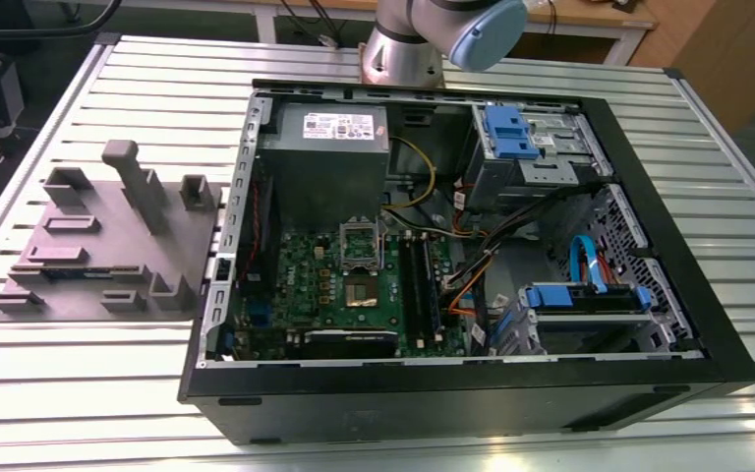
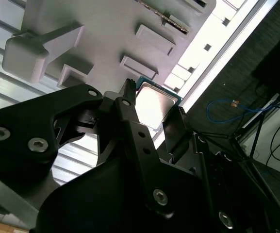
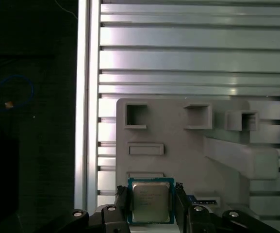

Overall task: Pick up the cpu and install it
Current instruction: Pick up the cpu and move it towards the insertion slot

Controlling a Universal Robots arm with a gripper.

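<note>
The gripper (image 3: 151,205) is pinching the cpu (image 3: 151,200) by its edges over the grey tray (image 3: 178,155); so thin a hold is risking slippage.

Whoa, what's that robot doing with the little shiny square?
The robot arm's gripper is holding the cpu, a small silvery chip, pinched by its sides. It hangs above the grey parts tray on the slatted table. In the exterior view, the open computer case lies next to that tray, with its green board showing. The chip is not in the board yet.
</note>
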